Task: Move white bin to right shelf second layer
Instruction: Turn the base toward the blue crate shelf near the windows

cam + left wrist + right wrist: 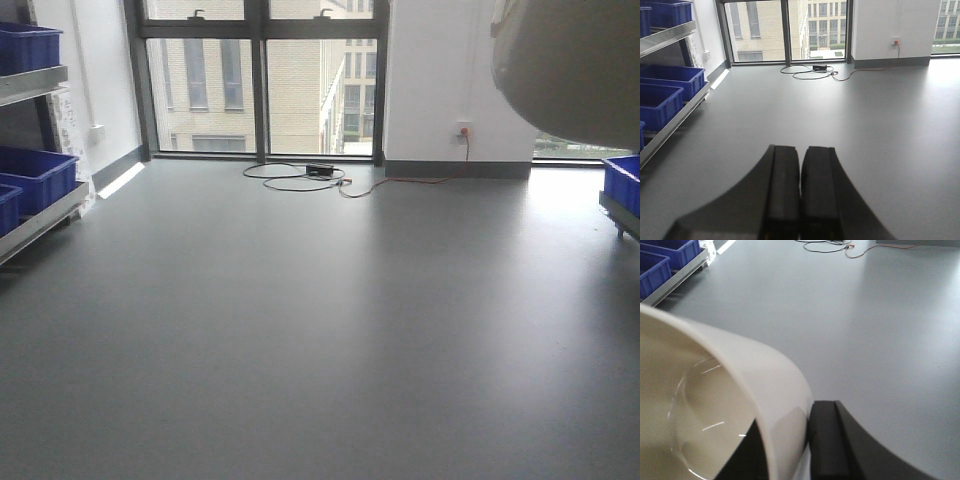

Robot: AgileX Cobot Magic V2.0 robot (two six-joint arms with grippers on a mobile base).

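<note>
Here, white bin: glossy cream plastic, smooth curved wall.

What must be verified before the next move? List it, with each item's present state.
1. Grip of the right gripper on the white bin: fingers pinch its wall, ok.
2. Bin off the floor: held high at the front view's upper right, ok.
3. State of the left gripper: shut, holding nothing, ok.
4. Sight of the right shelf second layer: only a blue crate and a rail end show at the right edge, cannot tell.
5. Cable: lies by the window, far across the floor, ok.
</note>
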